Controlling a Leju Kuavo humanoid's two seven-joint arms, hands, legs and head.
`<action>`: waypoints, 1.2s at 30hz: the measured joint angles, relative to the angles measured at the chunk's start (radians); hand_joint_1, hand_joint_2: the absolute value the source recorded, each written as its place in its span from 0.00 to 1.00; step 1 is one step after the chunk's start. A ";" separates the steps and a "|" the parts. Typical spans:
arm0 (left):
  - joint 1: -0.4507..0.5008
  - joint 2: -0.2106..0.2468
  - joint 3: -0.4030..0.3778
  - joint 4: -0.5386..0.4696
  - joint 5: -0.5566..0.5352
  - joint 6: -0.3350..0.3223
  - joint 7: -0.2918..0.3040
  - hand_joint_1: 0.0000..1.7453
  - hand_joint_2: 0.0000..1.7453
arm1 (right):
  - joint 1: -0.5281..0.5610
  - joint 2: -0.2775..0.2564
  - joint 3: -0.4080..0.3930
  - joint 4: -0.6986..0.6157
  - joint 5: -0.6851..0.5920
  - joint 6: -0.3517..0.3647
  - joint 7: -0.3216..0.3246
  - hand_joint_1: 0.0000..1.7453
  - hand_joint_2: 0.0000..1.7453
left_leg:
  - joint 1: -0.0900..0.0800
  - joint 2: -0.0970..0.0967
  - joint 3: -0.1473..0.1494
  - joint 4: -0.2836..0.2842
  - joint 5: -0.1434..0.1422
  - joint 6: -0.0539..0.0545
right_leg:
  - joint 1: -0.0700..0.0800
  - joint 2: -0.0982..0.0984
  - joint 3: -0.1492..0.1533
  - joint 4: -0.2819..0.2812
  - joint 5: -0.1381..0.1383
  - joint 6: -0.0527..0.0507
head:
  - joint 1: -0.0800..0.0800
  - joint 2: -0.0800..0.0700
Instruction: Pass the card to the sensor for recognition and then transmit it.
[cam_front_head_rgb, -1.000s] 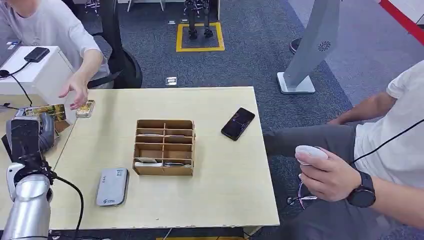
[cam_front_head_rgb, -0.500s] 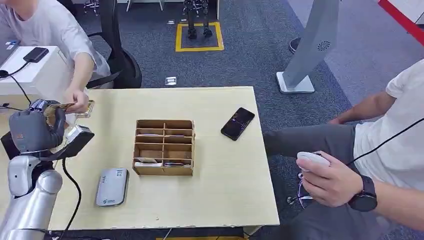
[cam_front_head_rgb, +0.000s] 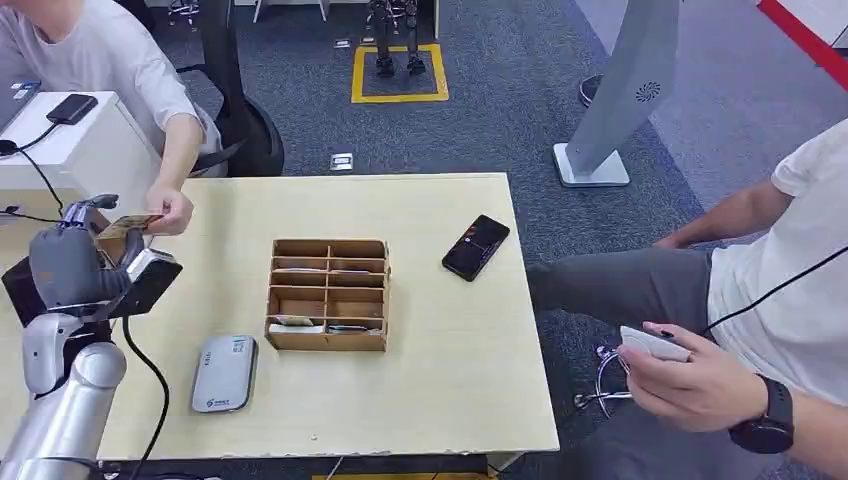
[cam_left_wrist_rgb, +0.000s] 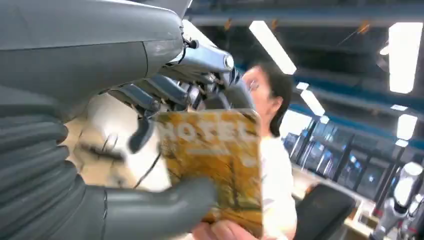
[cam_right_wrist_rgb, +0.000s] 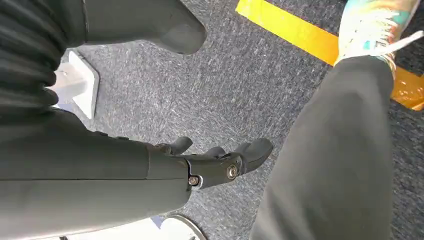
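Here left hand (cam_front_head_rgb: 68, 262) pinched the card (cam_left_wrist_rgb: 212, 167) beyond the surface's (cam_front_head_rgb: 420, 400) far-left corner; a person's hand (cam_front_head_rgb: 172, 212) apparently touched it. Right hand (cam_right_wrist_rgb: 220, 162) hung empty, fingers apart.

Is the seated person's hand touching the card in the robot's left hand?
Touching. In the left wrist view the card, pinched by the left hand, has the person's hand under its edge; the head view agrees.
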 joint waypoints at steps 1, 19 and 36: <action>0.000 -0.003 0.000 0.000 0.013 -0.007 0.002 0.00 1.00 | 0.000 0.000 0.000 0.000 0.000 -0.002 0.000 0.00 1.00 | 0.000 0.000 0.000 0.000 0.000 0.000 | 0.000 0.000 0.000 0.000 0.000 0.000 | 0.000 0.000; 0.212 -0.029 -0.105 -0.271 0.137 -0.302 -0.142 0.00 1.00 | 0.015 0.000 -0.010 0.001 -0.037 -0.020 -0.021 0.00 1.00 | 0.000 0.001 -0.001 0.000 -0.001 0.000 | 0.000 0.001 -0.001 -0.001 -0.001 0.001 | 0.000 0.000; 0.398 0.026 -0.309 -0.609 0.235 -0.463 -0.256 0.00 1.00 | 0.023 -0.008 -0.024 0.002 -0.053 -0.028 -0.041 0.00 1.00 | -0.001 0.001 -0.002 0.000 -0.001 0.001 | 0.000 0.000 -0.001 -0.001 0.000 0.000 | 0.000 0.000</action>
